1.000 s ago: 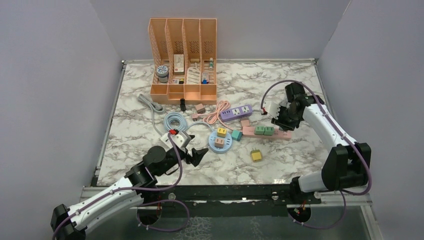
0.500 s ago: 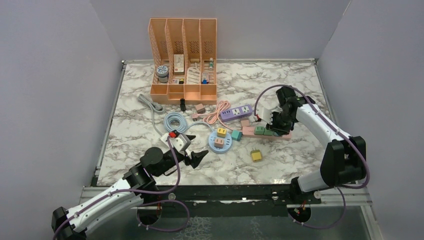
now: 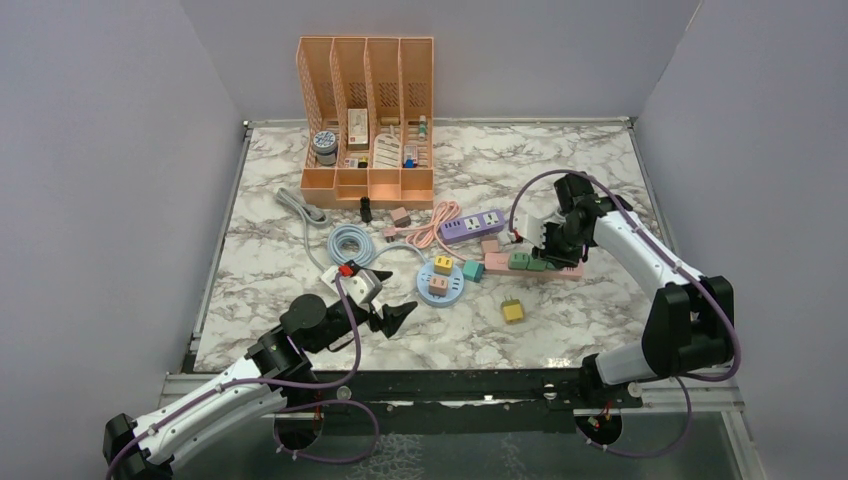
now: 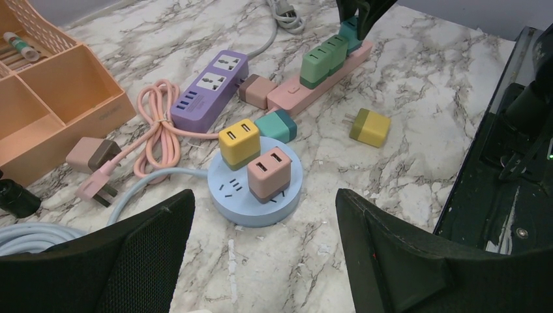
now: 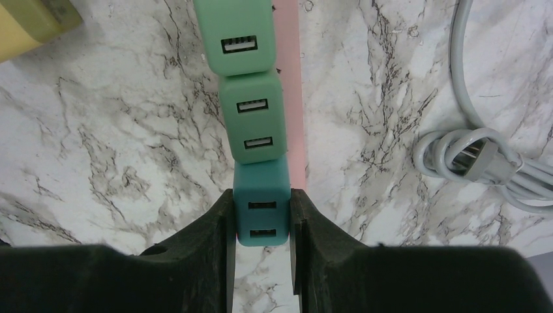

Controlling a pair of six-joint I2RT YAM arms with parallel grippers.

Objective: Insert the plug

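1. left gripper (image 3: 395, 312): fingers wide apart, nothing between them, hanging over the white-and-grey marble table (image 3: 600, 180).
2. Far beyond the left fingers, to their left: orange plastic desk organizer (image 3: 366, 120), upright slots at the back and low trays in front. The leftmost tray holds a round patterned tin (image 3: 324, 142). The other trays hold small boxes and bottles, too small to identify.
3. Straight ahead of the left fingers: round light-blue power hub (image 4: 248, 208). A yellow cube adapter (image 4: 239, 141) and a pink cube adapter (image 4: 269, 173) stand plugged into its top. A teal cube adapter (image 4: 277, 124) lies on the table just beside the hub.
4. Beyond the hub: purple rectangular power strip (image 4: 210, 88), with a coiled pink cable (image 4: 156, 127) beside it.
5. Ahead and right of the left fingers: loose yellow-and-olive adapter (image 4: 370, 127), lying on its side apart from every strip.
6. long pink power strip (image 3: 530, 268): two green cube adapters (image 5: 251, 114) sit on it, touching each other.
7. right gripper (image 5: 261, 195): fingers closed narrow on the teal plug (image 5: 261, 208), one pad on each side. The plug sits in line on the pink strip and touches the nearer green adapter. Can't tell if its prongs are fully seated.
8. Beside the right fingers: coiled grey cable (image 5: 469, 156) on the marble.
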